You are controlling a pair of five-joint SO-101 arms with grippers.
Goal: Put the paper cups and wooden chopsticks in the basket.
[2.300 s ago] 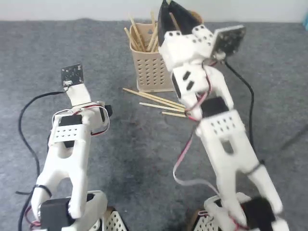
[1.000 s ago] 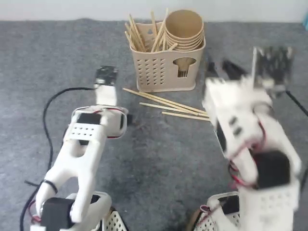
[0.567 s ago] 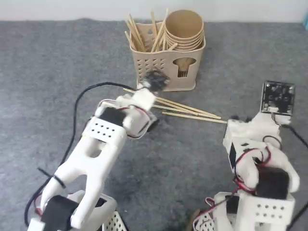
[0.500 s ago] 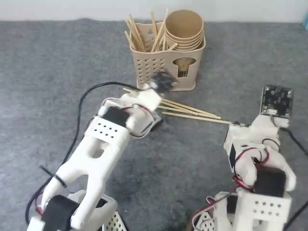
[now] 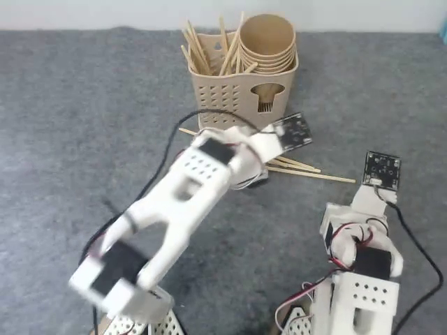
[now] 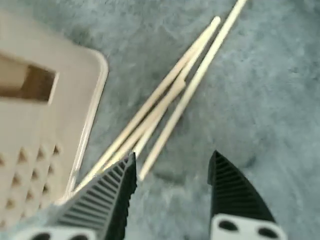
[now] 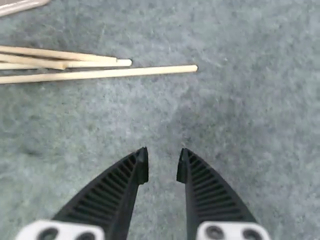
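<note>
Chopsticks [image 5: 307, 169], the loose ones, lie in a tight fan on the desk [image 5: 70, 139] just in front of the basket [image 5: 241, 105]. Probably three or four; they overlap too much to count. More sticks stand upright in the basket's other compartment, beside the stacked paper cups [image 5: 267, 38], which are already in.

- Long axis: from the high view the sticks run across the desk from the basket's foot out toward your right arm's side, slanting slightly toward the arms.
- Left gripper [image 6: 172, 165]: fingers spread wide, holding nothing. It hangs low over the basket end of the fan. One fingertip sits over the sticks' near ends, the other over bare desk. The sticks point away from the fingers, angled across the gap rather than square to it. Contact is hard to judge here.
- Right gripper [image 7: 162, 162]: fingers parted only narrowly, empty, drawn back near its base. The free stick tips lie ahead of it, apart.

Your left arm is clearly the nearer. The coming pinch likely needs the sticks centred between its fingers and crossing the gap.
</note>
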